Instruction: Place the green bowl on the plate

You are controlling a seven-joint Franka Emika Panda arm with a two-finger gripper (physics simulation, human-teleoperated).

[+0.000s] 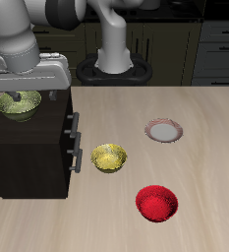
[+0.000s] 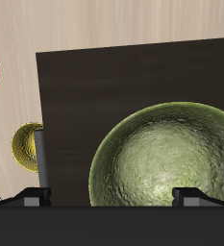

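Nearest the exterior camera sits the red bowl (image 1: pixel 156 203), with bare wood on every side of it. Just behind it, the yellow bowl (image 1: pixel 110 157) rests near the dark cabinet's (image 1: pixel 28 153) handled face, a narrow strip of wood between them. Farther back, the plate (image 1: pixel 164 130) lies alone, well apart from both bowls, open tabletop all around its reddish rim.

Up on the cabinet's flat top is the green bowl (image 1: pixel 20 104), upright, well inside the top's edges. The gripper (image 1: pixel 26 94) hangs directly over it. In the wrist view the green bowl (image 2: pixel 167 154) fills much of the picture, and the fingers (image 2: pixel 32 197) stand spread wide, one tip outside the rim, the other (image 2: pixel 195 197) over the bowl's inside; neither pad can be seen touching the bowl. The cabinet top's edge runs straight beside the bowl, the yellow bowl (image 2: pixel 27 146) showing down past it on the wood.
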